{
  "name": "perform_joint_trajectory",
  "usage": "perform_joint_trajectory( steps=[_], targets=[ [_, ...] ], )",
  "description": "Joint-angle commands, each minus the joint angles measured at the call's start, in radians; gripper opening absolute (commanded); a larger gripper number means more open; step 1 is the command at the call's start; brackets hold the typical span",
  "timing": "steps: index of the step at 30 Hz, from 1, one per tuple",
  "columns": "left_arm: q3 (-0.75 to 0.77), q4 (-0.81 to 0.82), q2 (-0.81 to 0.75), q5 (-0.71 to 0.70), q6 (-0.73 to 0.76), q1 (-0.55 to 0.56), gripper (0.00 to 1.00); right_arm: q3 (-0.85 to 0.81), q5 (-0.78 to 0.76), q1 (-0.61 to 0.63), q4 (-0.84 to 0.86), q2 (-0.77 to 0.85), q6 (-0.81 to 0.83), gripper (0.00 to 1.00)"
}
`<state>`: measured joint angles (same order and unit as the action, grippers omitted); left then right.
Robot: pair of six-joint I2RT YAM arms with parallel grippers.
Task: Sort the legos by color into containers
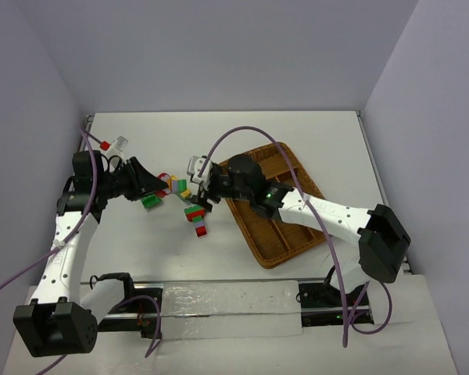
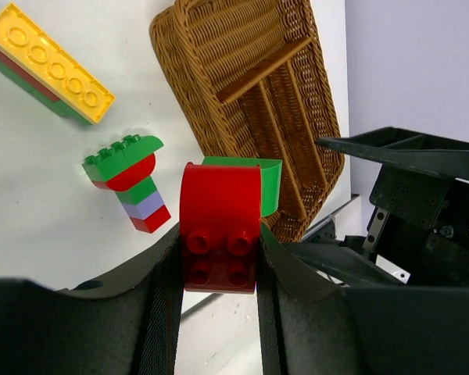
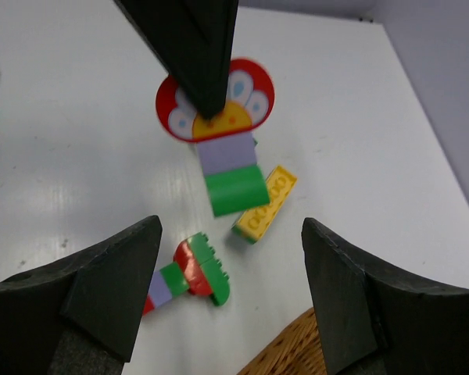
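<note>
the left gripper (image 2: 219, 254) is clamped on a red, purple and green lego clump (image 3: 228, 160) held off the table (image 3: 78, 141), apart from the wicker tray (image 2: 250, 47), and the right gripper (image 3: 229, 230) gapes wide just before it, so an off-centre tug could wrench the clump free and drop it unsorted.

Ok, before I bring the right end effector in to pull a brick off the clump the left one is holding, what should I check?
1. Left end effector grip on held clump: ok, fingers pinch its red brick from both sides.
2. Right end effector open with nothing in it: ok.
3. Held clump is a single color: not ok, red, pale purple and green pieces are joined.
4. Wicker tray slots free: ok where they show, no bricks in them.
5. Clearance from yellow brick and loose clump below: ok, both lie well below.
</note>
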<state>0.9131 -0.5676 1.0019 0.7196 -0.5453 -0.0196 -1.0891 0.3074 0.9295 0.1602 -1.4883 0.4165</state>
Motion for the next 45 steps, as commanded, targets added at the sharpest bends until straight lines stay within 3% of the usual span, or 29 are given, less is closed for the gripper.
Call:
perform_joint_trajectory(
  steps=[1,16,29,32,36,40,45],
  targets=[
    [0.021,0.028,-0.008,0.021,-0.005,0.01,0.0,-0.086,-0.023,0.025,0.083,-0.053,0.074,0.8],
    [0.039,-0.011,-0.024,0.005,0.011,0.043,0.0,-0.291,0.034,0.049,-0.045,-0.234,0.078,0.74],
    [0.069,-0.032,-0.036,-0.014,0.022,0.043,0.0,-0.281,0.045,0.054,-0.044,-0.26,0.052,0.65],
    [0.086,-0.057,-0.035,-0.066,0.023,0.044,0.0,-0.272,0.041,0.054,-0.039,-0.253,0.05,0.47],
    [0.122,-0.086,-0.046,-0.175,0.03,0.043,0.0,-0.22,0.021,0.051,0.012,-0.216,0.007,0.03],
    [0.17,-0.157,-0.042,-0.414,0.036,0.031,0.0,-0.17,0.021,0.048,0.056,-0.184,-0.032,0.0],
    [0.193,-0.18,-0.049,-0.571,-0.025,0.023,0.0,-0.204,-0.024,0.053,0.013,-0.234,-0.099,0.0]
  ],
)
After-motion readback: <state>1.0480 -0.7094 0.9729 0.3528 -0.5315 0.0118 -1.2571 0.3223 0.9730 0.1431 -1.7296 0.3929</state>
